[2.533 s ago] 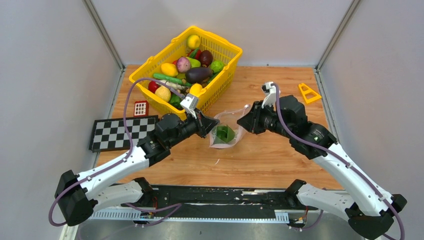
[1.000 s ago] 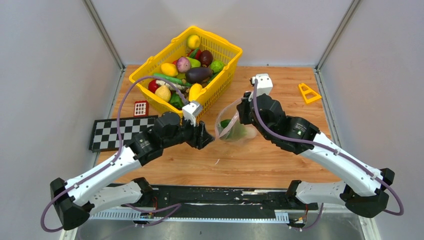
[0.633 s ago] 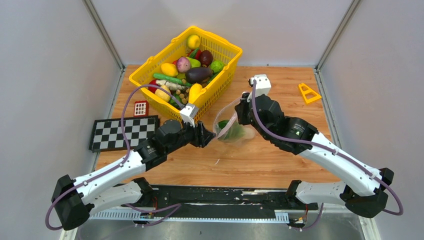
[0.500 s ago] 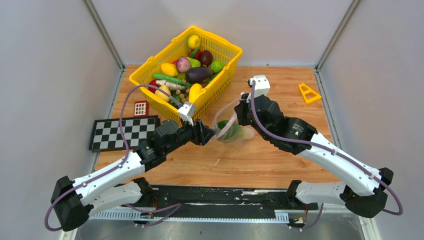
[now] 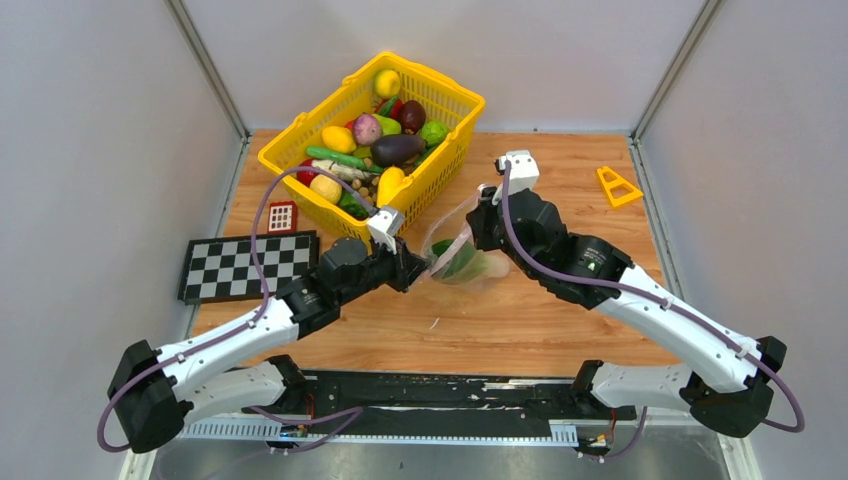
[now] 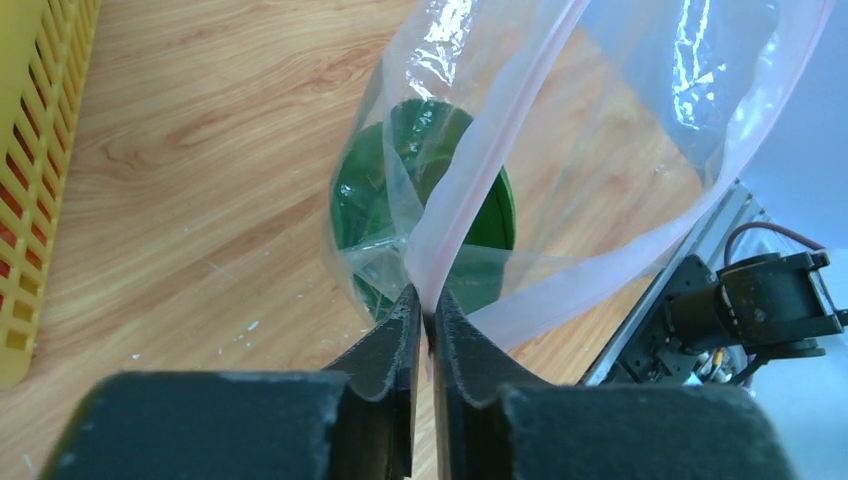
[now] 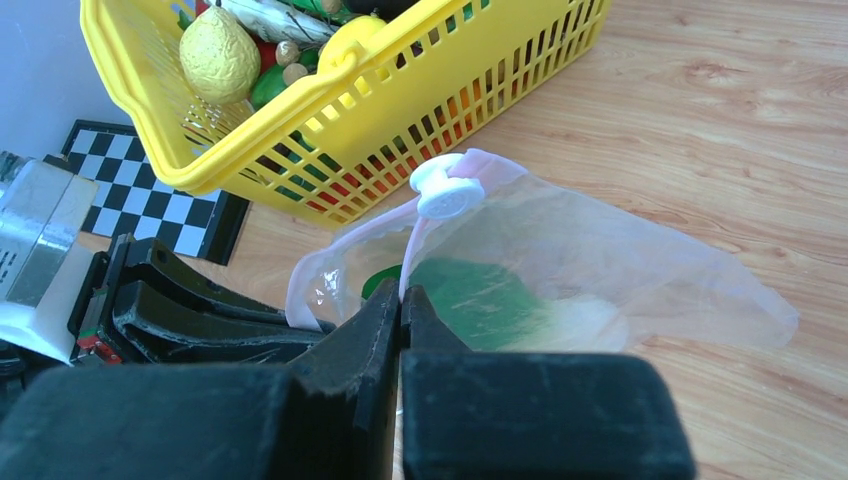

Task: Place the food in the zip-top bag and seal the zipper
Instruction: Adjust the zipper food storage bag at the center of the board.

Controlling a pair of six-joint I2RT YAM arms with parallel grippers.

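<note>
1. Top view: the zip-top bag (image 5: 478,266) is near the middle of the counter (image 5: 520,330), just in front of the yellow basket (image 5: 456,99), and is held up between the two arms. The left claw (image 5: 422,270) meets the bag's mouth from the left. The right claw (image 5: 472,224) grips it from the far right side. One piece of green toy food (image 5: 452,262) shows through the plastic. The other toy fruits and vegetables (image 5: 385,140) are piled in the basket. A checkerboard mat (image 5: 240,265) lies to the left, and a yellow triangle (image 5: 618,186) lies at the far right, well apart from the bag.

2. Left wrist view: the left claw's fingers are pressed almost together, pinching the pale pink zipper (image 6: 485,150) at the near corner of the mouth. From there the two pink strips spread apart, so the mouth gapes. The green toy food lies inside the bag, just past the fingertips. The basket's wall fills the left edge.

3. Right wrist view: the right claw is pressed together on the bag's mouth edge, just below the white slider (image 7: 447,190). The green toy food sits inside the bag beyond the tips. The bag's closed end lies on the counter to the right. The left claw's black fingers reach the bag's left corner, and the basket stands just behind.
</note>
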